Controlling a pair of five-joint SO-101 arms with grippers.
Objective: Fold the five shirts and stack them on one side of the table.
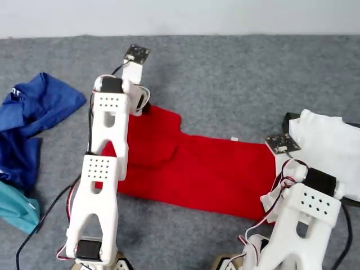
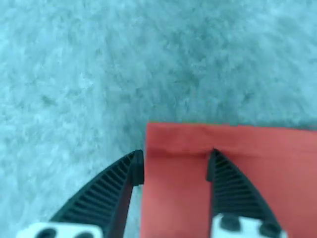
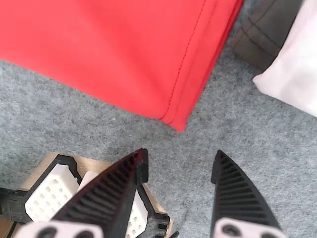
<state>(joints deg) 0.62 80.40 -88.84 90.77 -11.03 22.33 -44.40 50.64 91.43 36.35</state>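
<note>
A red shirt (image 1: 197,169) lies spread flat across the middle of the grey carpeted table. My left arm (image 1: 109,129) stretches to the shirt's far left corner. There my left gripper (image 2: 175,159) stands open, one finger on the red cloth (image 2: 233,188) and the other just off its side edge on the carpet. My right gripper (image 3: 181,157) is open over bare carpet, a short way from the red shirt's near right hem corner (image 3: 176,119), holding nothing. My right arm (image 1: 301,214) sits at the near right.
A blue shirt (image 1: 34,112) is crumpled at the left edge with a teal one (image 1: 17,208) below it. A white shirt (image 1: 329,143) lies on a dark garment (image 1: 289,119) at the right, close to the red hem. The right arm's base (image 3: 54,191) is at the near edge.
</note>
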